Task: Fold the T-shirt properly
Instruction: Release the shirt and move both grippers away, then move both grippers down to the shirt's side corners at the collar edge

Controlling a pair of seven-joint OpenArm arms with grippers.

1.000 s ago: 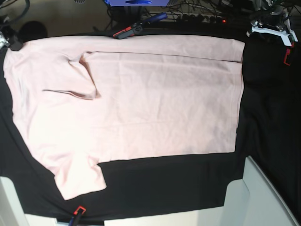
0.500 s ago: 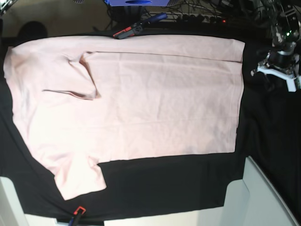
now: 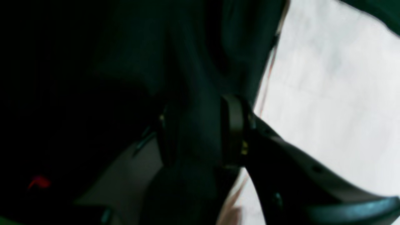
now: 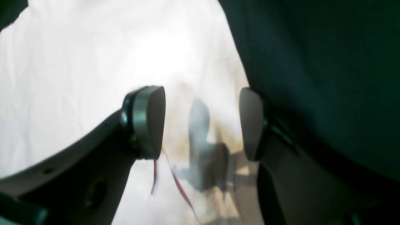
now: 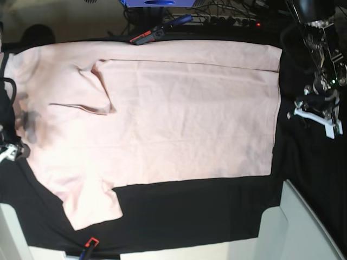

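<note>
- Left wrist: left gripper hovering over black table cloth, jaws parted, grasping nothing; T-shirt edge lying just beside one finger.
- Right wrist: right gripper hanging over shirt's edge, jaws spread wide, empty.
- Base: shirt lying flat, long axis running left-right, far strip folded in. Both arms near opposite ends. Clamp sitting behind, not obstructing.

The counter is covered by a black table cloth. White panels stand at the near corners of the counter. Behind the far edge lie a blue box, a tangle of dark cables, a power strip with a red indicator light, and a red-and-black clamp. A second red clamp grips the near edge. Lighting is bright and even.
</note>
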